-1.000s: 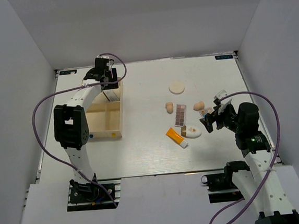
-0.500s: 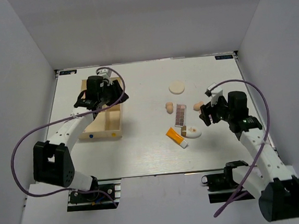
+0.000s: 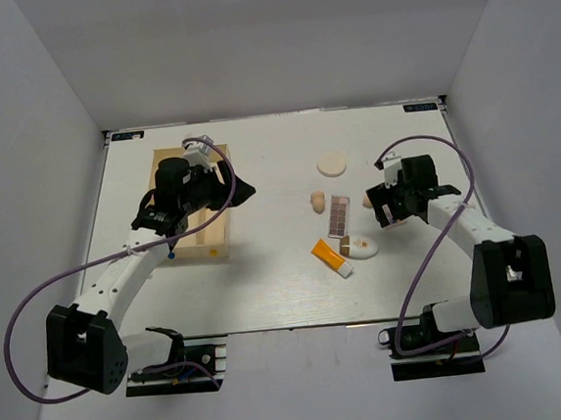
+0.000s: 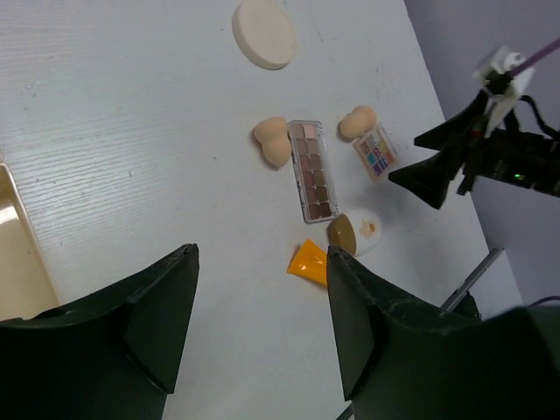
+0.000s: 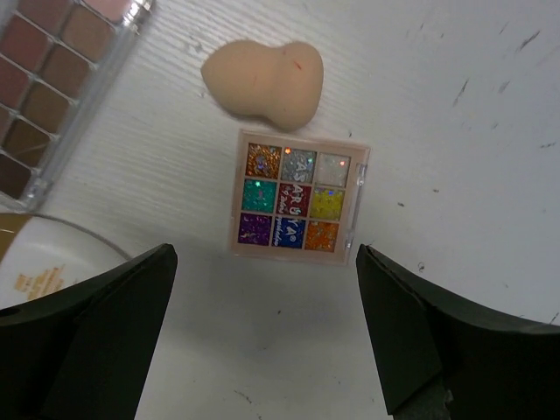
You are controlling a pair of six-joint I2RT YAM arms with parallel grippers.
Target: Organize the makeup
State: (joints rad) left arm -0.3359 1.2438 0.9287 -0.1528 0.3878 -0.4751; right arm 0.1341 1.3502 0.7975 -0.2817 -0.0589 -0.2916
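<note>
Colourful little square plastic palette lies right under the right claw, which is spread wide. Grabbing looks next: go down, then pinch its two sides.

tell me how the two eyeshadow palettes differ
Shape: the long palette is a narrow strip, while the square palette is nearly square and smaller. Colour: the long palette holds muted browns and pinks, while the square palette holds a three-by-three grid of bright glittery shades. Both lie flat and face up on the table.
</note>
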